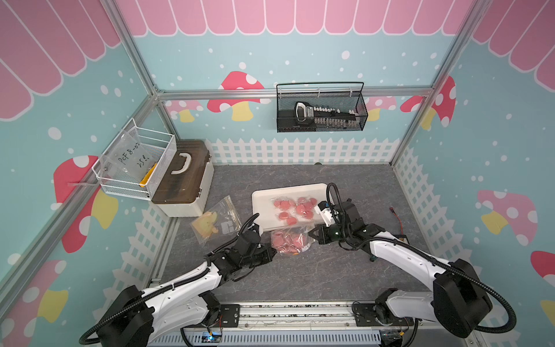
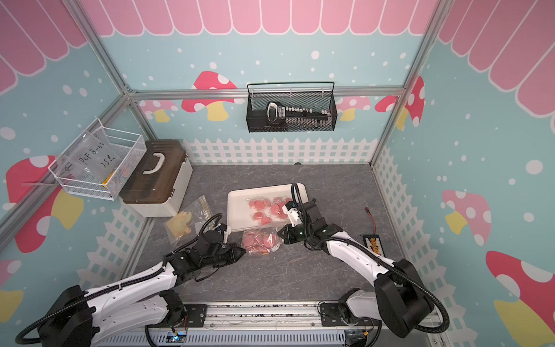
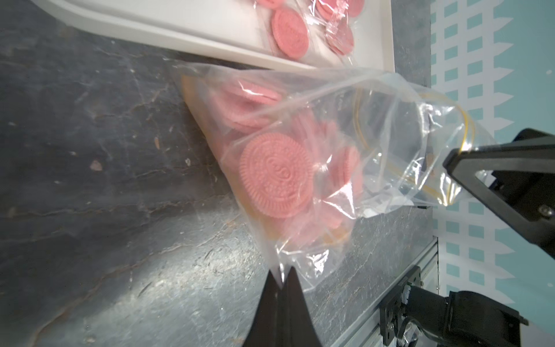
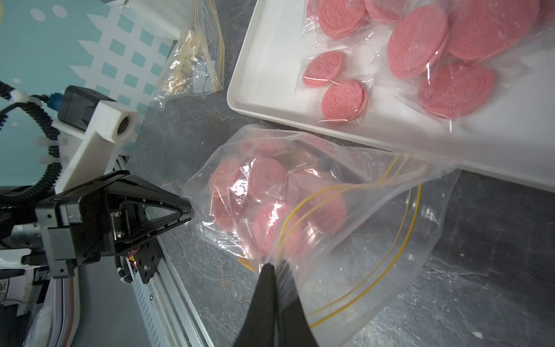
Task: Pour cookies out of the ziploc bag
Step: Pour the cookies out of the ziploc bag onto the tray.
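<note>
The clear ziploc bag (image 1: 289,241) (image 2: 261,241), with yellow zip lines, hangs between both grippers just in front of the white tray (image 1: 261,204) (image 2: 237,207). Several pink round cookies (image 3: 276,177) (image 4: 267,183) sit bunched in the bag's end towards the left gripper. My left gripper (image 1: 274,251) (image 3: 281,279) is shut on a corner of that end. My right gripper (image 1: 310,232) (image 4: 274,266) is shut on the plastic at the zip end, which gapes open. More pink cookies (image 1: 300,207) (image 4: 417,54), some in clear wrappers, lie on the tray.
A second ziploc bag (image 1: 214,220) with yellowish contents lies left of the tray. A brown-lidded box (image 1: 183,177) and a white wire basket (image 1: 135,163) stand at the back left. A small device with a cable (image 1: 401,237) lies at the right. The metal rail (image 1: 294,312) runs along the front.
</note>
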You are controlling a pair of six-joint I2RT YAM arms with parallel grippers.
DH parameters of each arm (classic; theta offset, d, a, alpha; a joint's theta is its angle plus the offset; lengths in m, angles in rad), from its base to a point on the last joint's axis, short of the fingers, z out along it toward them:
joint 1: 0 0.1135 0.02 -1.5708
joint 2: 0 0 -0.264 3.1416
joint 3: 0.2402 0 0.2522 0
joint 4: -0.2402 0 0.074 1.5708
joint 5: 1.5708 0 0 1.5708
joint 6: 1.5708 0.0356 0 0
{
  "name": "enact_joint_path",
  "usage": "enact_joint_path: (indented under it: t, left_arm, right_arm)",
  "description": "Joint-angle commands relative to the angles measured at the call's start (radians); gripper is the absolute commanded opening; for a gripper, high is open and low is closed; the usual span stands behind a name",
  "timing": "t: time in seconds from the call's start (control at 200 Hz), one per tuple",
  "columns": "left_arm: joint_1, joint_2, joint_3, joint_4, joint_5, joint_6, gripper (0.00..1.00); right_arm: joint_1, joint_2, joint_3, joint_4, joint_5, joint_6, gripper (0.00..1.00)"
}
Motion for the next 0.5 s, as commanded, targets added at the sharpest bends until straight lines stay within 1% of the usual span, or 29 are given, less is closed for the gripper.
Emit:
enact_joint_path:
  t: [0.0,0.265,0.495]
  left_arm:
    - [0.024,-0.018,0.042,-0.043,-0.007,0.029,0.0]
    - [0.045,-0.004,0.079,-0.056,0.002,0.054,0.0]
    - [0.063,-0.004,0.07,-0.05,0.004,0.062,0.0]
  right_arm:
    - [0.005,-0.012,0.04,-0.02,0.009,-0.019,0.0]
    - [0.004,0.0,0.088,-0.037,0.007,-0.025,0.0]
    - [0.005,0.005,0.113,-0.053,-0.005,-0.036,0.0]
